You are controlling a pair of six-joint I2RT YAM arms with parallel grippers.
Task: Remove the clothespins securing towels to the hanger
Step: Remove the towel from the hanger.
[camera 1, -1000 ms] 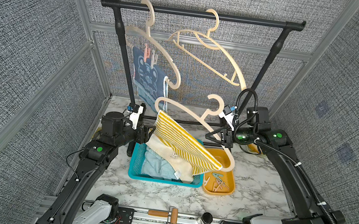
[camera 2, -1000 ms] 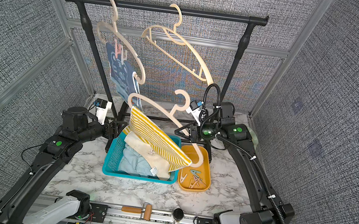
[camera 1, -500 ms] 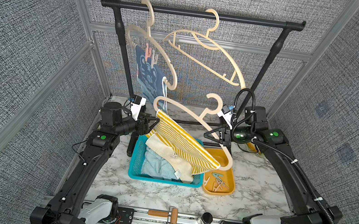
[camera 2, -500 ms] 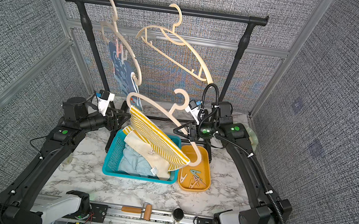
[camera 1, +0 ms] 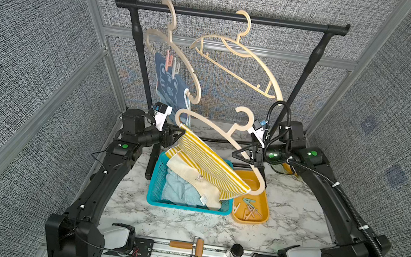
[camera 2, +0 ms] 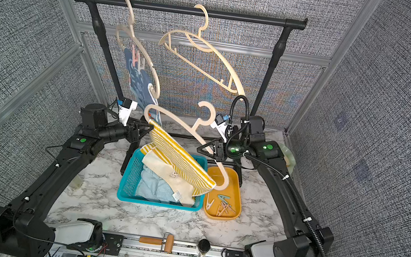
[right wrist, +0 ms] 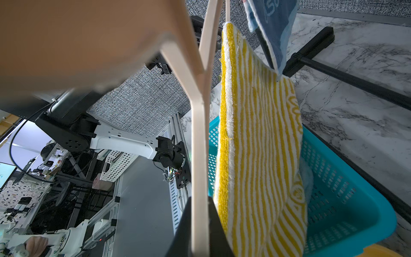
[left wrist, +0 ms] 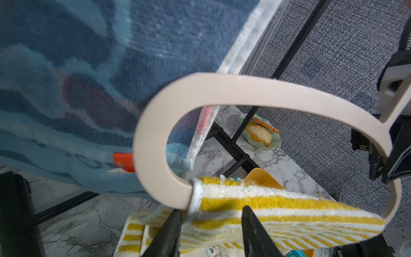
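Top views: striped towel (camera 1: 208, 159) on tilted hanger (camera 1: 213, 126), long axis upper left to lower right. Hanger clamped in right tool (camera 1: 236, 155); left tool (left wrist: 211, 210) part-open astride towel edge. Two clothespins (camera 1: 171, 62) upright on blue towel (camera 1: 169, 88), upper left; others loose in tray (camera 1: 265, 206).

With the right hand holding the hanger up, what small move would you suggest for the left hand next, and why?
Probably close the left hand onto the striped towel: its fingers straddle the cloth's edge at the curved end of the hanger, where it looks merely draped, and the right hand grips that hanger over the basket.
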